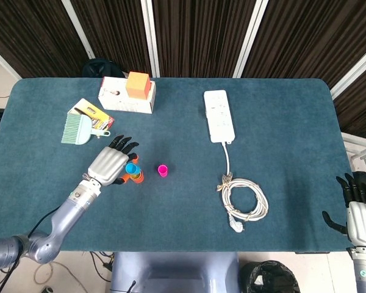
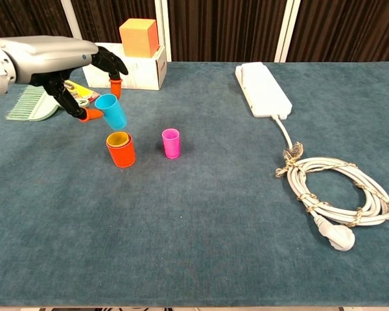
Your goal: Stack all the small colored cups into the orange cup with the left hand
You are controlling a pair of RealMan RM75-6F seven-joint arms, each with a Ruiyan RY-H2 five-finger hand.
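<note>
While left robot hand [image 2: 55,61] grips blue cup [image 2: 111,111] (tilted) above orange cup [image 2: 120,148], teal table [image 2: 201,227], dark curtains [image 1: 195,33]

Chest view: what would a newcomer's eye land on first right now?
The silver left hand pinching a small blue plastic cup, tilted in the air just above the orange cup that already has a yellow cup inside. Next, the small magenta cup standing upright alone to the right of them on the blue felt table.
</note>
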